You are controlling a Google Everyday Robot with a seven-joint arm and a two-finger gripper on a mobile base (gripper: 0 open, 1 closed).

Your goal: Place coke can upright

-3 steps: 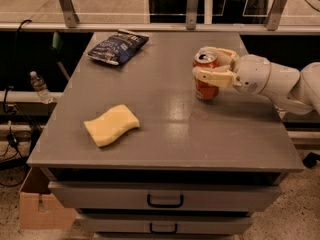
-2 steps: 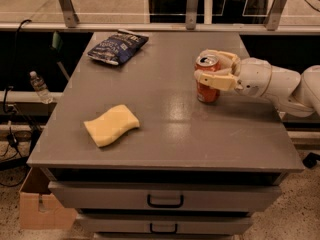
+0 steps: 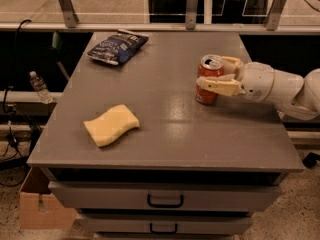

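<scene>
At the far left, off the tabletop [image 3: 165, 134], a small clear bottle [image 3: 39, 86] stands upright on a low ledge. Below it, on the floor, there is a brown box [image 3: 42, 206], beside the left corner of the drawers [image 3: 165, 200].

On the tabletop, in the far left part, a dark blue bag [image 3: 117, 46] lies flat. Its far end is close to the far edge. Nearer to the camera and still on the left half lies a yellow sponge [image 3: 111, 125] with wavy sides. It is flat, a little turned, and well apart from the bag. The middle of the tabletop is grey and shows a soft reflection of light.

On the right half stands the can [image 3: 205, 98]. It is upright, with the silver top facing up and the red side with white letters toward the camera. Its bottom is at the tabletop; whether it rests fully on the surface I cannot tell.

The hand [image 3: 212, 73] comes in from the right and is opening around the can. One beige finger [image 3: 220, 86] lies across the near side of the can at middle height, and the other one is at its far side, near the top rim. Behind the hand, the white arm [image 3: 280, 86] goes to the right edge, above the right side of the tabletop.
</scene>
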